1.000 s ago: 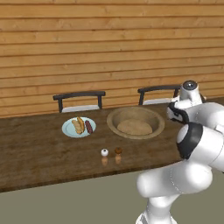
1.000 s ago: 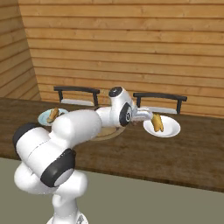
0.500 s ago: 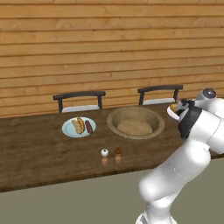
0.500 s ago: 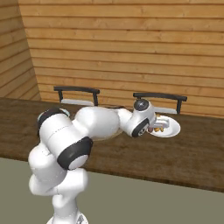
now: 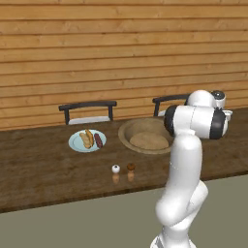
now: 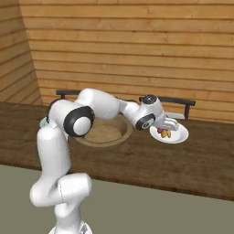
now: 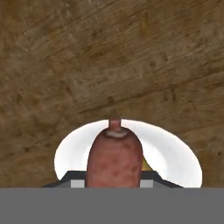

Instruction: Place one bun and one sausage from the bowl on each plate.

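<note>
My gripper (image 6: 165, 128) is shut on a reddish-brown sausage (image 7: 114, 155) and hangs just above the right-hand pale plate (image 6: 179, 135). In the hand view the sausage fills the space between my fingers, with the plate (image 7: 175, 151) right beneath it. A yellow bun (image 6: 166, 134) lies on that plate, and a sliver of it (image 7: 145, 164) peeks out beside the sausage. The tan wooden bowl (image 5: 127, 136) sits mid-table, partly behind my arm. The left pale blue plate (image 5: 76, 143) holds a bun (image 5: 87, 139) and a sausage (image 5: 98, 140).
Two small shakers, one white-topped (image 5: 116, 169) and one brown-topped (image 5: 131, 167), stand in front of the bowl. Two dark chairs (image 5: 87, 107) line the table's far side against the wooden wall. My own arm blocks the table's right part in the left base view.
The hand has stayed at the right plate with the sausage, and still sits close over that plate.
</note>
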Controlling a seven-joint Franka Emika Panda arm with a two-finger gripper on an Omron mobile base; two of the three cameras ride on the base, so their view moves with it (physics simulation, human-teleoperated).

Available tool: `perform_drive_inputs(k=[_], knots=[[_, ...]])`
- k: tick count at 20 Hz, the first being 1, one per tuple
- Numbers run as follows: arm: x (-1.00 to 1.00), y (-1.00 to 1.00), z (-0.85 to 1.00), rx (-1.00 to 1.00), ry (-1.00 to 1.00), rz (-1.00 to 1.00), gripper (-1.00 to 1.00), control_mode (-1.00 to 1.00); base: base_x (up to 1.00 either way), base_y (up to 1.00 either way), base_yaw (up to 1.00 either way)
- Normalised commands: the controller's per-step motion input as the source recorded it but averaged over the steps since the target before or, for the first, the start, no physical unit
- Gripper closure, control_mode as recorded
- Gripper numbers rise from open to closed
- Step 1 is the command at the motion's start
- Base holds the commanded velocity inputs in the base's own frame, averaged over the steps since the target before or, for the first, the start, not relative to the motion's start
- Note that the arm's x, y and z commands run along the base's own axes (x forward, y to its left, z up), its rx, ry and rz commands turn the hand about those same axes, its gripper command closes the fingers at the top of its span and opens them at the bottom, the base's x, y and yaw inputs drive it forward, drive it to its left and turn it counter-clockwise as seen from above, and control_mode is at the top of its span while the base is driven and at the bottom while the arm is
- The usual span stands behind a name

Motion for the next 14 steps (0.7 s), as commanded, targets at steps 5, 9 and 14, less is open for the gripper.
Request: perform_drive_inputs(k=[5, 9, 14], knots=[[0.12, -0.83, -0.07, 0.29, 0.0, -0.01, 1.0, -1.0, 0.0, 0.0, 0.0], [0.19, -0.88, -0.15, 0.28, 0.02, 0.0, 1.0, -1.0, 0.0, 0.0, 0.0], [0.06, 0.0, -0.52, 0.01, 0.0, 0.0, 1.0, -1.0, 0.0, 0.0, 0.0]])
